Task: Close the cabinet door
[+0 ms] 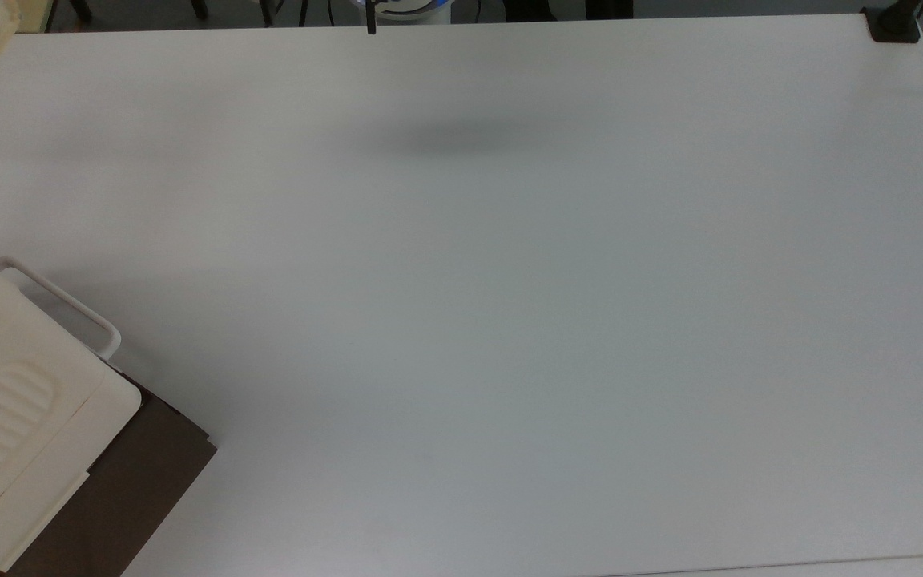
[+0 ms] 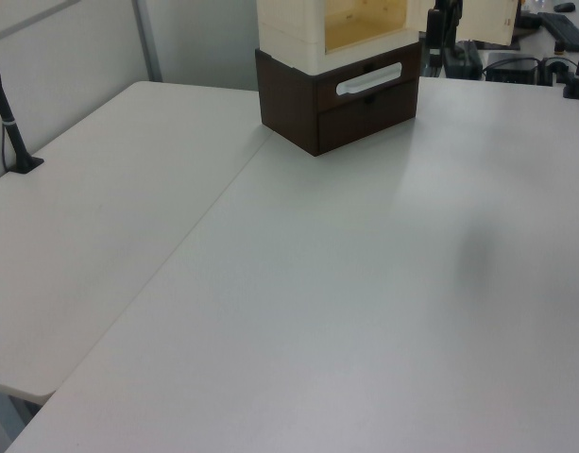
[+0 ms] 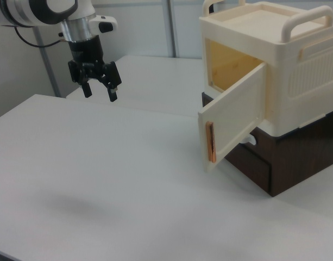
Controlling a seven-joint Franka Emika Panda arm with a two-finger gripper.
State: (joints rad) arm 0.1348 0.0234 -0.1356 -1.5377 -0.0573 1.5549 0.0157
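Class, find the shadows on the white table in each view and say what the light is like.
Top view: a soft dark smudge on the table. Left view: a faint grey patch toward the left view's right. Right view: a blurred shadow low down; gripper open above the table, cabinet door ajar. Light even, no glare.

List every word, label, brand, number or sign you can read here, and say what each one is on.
None can be read: the cabinet, the cabinet door, the dark base, the table and the gripper show no legible text.
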